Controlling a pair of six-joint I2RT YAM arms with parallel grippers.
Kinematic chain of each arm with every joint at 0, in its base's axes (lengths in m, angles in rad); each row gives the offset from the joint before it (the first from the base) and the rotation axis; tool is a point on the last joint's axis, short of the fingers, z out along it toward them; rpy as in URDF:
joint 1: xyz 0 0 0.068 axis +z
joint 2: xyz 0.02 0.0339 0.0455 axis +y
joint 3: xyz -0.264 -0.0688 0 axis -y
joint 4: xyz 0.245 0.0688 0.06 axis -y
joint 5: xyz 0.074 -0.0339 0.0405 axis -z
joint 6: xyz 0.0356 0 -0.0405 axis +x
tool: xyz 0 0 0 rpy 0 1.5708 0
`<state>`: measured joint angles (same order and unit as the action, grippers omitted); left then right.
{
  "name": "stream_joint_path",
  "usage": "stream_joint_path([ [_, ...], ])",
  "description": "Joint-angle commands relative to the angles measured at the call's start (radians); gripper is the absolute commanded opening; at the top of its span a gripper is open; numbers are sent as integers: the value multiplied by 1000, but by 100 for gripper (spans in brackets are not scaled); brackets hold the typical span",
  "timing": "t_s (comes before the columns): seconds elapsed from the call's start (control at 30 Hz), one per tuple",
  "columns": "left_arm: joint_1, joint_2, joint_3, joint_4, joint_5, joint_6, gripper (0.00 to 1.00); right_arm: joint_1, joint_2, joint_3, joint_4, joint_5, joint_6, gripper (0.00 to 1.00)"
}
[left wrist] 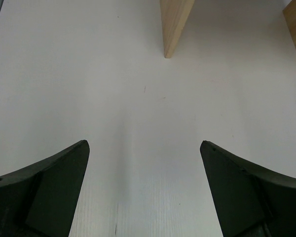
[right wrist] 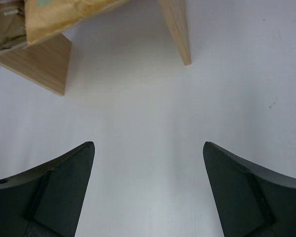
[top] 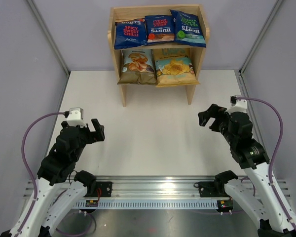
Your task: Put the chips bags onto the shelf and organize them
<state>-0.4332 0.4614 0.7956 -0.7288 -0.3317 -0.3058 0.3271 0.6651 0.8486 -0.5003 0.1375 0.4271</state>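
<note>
The wooden shelf (top: 116, 57) stands at the far middle of the table. On its upper tier lean three dark blue Burts bags: one red-lettered (top: 130, 33), a second (top: 160, 28), and a green-marked one (top: 188, 28). On the lower tier sit the Cassava bag (top: 137, 66) and the yellow bag (top: 174, 70). My left gripper (top: 96, 130) is open and empty, raised at the near left. My right gripper (top: 208, 116) is open and empty at the near right. The left wrist view shows a shelf leg (left wrist: 175, 24). The right wrist view shows a shelf leg (right wrist: 176, 27) and a corner of the yellow bag (right wrist: 59, 15).
The white table (top: 153, 138) lies between the arms and the shelf. Pale walls with metal corner posts (top: 52, 34) enclose the back and sides. The rail (top: 158, 190) holding both arm bases runs along the near edge.
</note>
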Motion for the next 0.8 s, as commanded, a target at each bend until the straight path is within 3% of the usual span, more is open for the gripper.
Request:
stream_joint_path([
  [0.0,5,20,-1,46,43,25,99,0,-61,33,-170,63,-88,100],
  [0.23,7,-15,-45,72,79,45,99,7,-157,60,-242,71,-131,99],
  [0.77,51,-63,-62,103,135,68,99,20,-122,69,-222,128,-123,100],
])
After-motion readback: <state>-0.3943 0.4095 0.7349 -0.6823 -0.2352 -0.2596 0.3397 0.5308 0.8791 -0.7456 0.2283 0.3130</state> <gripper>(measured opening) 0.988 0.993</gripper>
